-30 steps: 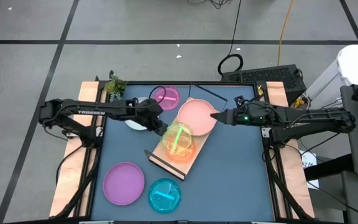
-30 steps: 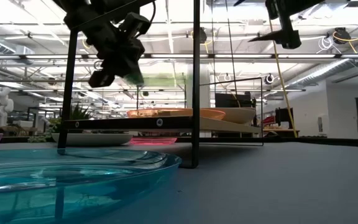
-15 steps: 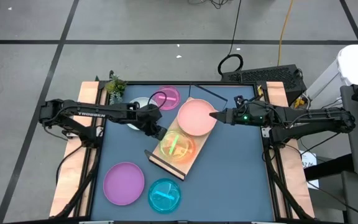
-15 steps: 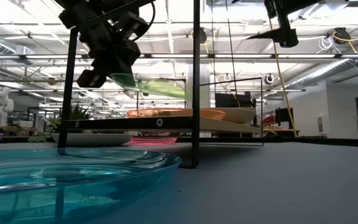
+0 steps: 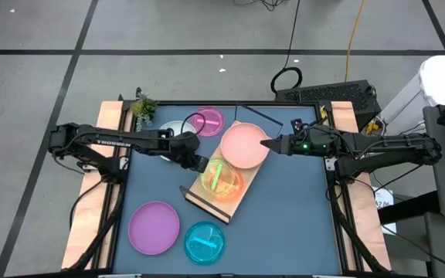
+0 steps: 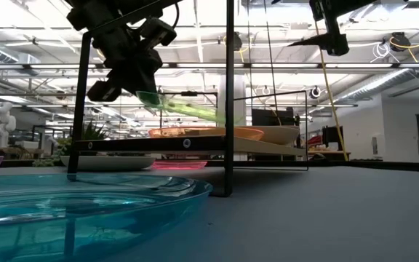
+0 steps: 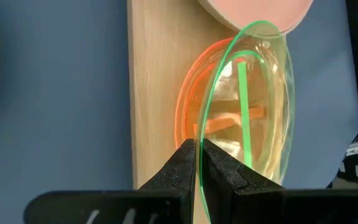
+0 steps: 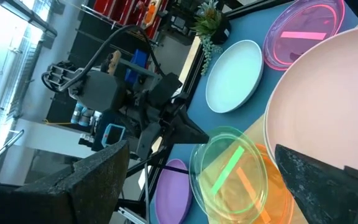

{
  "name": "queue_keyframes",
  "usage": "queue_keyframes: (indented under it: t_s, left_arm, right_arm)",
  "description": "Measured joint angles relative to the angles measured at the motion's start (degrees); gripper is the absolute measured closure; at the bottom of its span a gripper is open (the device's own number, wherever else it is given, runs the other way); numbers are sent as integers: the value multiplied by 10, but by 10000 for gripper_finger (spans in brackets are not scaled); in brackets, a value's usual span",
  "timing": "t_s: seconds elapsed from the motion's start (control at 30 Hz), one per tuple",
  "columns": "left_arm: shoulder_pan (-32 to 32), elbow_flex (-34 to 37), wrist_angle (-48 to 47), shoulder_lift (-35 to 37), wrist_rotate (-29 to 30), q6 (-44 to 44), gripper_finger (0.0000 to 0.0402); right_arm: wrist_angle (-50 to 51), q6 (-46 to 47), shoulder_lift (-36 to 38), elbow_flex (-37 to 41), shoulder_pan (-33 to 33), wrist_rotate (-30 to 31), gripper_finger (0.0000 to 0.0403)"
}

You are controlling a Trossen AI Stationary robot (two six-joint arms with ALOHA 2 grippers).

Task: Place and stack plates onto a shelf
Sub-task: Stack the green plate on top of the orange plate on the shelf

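Observation:
My left gripper (image 5: 200, 164) is shut on the rim of a green translucent plate (image 5: 222, 178). This plate hangs tilted over an orange translucent plate (image 6: 206, 132) that lies on the near half of the light-wood shelf (image 5: 238, 202). A salmon pink plate (image 5: 243, 144) lies on the shelf's far half. My right gripper (image 5: 269, 143) stands open over the pink plate's right edge, touching nothing. On the table lie a pink translucent plate (image 5: 206, 120), a pale plate (image 8: 232, 74) partly under my left arm, a purple plate (image 5: 154, 226) and a blue translucent plate (image 5: 205, 241). My left gripper pinches the green plate's rim (image 7: 199, 138) between its two fingers, at the edge nearest the table's left. The fingers slant down from the table's left side. The plate is lifted clear of the shelf and tilts down away from the fingers, over the orange plate (image 7: 187, 106).
The shelf lies askew in the table's middle, with black metal frame ends (image 6: 229, 94) rising from it. A small potted plant (image 5: 142, 106) stands at the far left corner. Bare blue table (image 5: 292, 216) shows to the right of the shelf.
My left gripper has rolled and drawn a little toward the table's near side, staying shut on the green plate. The plate has tipped from a steep tilt to lie flatter over the orange plate, its free edge sinking toward the shelf.

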State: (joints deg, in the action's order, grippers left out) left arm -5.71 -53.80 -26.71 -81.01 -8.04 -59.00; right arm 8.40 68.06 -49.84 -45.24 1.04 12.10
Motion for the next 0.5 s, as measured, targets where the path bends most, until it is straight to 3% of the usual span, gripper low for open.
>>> queue_keyframes:
  t_s: [0.5]
  left_arm:
    - [37,0,7,0,3,-107,378]
  right_arm:
    - [0,-18,0,0,0,-1,23]
